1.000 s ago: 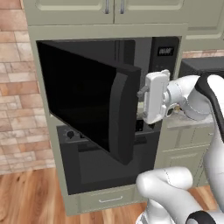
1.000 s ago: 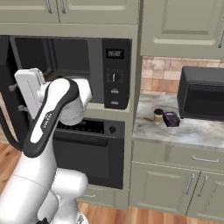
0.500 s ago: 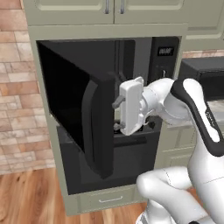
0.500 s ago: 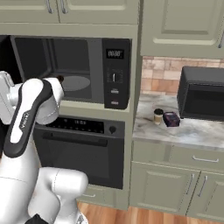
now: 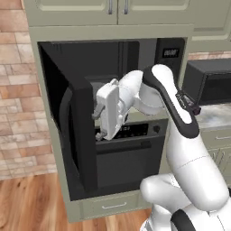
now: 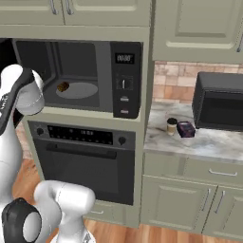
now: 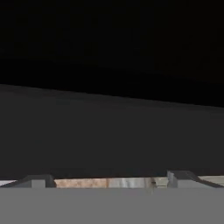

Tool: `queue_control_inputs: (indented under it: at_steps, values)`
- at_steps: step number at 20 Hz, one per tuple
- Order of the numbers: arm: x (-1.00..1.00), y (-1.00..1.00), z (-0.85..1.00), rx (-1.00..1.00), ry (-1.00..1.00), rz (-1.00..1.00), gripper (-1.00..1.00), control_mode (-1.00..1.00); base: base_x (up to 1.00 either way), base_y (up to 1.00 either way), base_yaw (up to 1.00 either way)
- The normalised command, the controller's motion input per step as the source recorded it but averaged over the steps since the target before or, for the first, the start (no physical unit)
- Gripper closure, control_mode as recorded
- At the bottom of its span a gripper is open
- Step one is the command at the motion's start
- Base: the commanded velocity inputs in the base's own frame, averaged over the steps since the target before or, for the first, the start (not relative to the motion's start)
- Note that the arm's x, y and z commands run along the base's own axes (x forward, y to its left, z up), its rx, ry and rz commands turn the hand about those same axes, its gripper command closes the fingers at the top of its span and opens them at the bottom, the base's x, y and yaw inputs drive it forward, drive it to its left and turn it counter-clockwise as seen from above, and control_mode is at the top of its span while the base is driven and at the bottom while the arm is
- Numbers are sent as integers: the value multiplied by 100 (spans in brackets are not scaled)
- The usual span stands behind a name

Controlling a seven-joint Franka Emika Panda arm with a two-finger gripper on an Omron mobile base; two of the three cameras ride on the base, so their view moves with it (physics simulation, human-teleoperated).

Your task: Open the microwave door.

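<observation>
Black microwave door (image 5: 74, 131) stands swung wide left of your gripper (image 5: 97, 124); fingers (image 7: 33, 180) spread apart, grasping nothing.

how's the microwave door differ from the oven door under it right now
The microwave door stands swung wide on its side hinge, leaving the cavity with its glass plate open to view; the oven door is shut flat in the cabinet. The microwave door is plain glossy black; the oven door sits below a strip with two knobs and a display. The gripper is at the microwave door; nothing touches the oven door. Both are dark panels.
</observation>
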Motion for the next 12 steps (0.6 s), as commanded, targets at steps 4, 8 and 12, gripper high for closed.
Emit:
queue_control_inputs:
  at_steps: [4,8,12]
  values:
    - [58,100,-8,0,-17,-3,-100,-100,0,0,0]
    - [52,100,-17,5,-23,-12,-100,-100,0,0,0]
    - [31,100,-42,15,-33,-19,-100,-100,0,0,0]
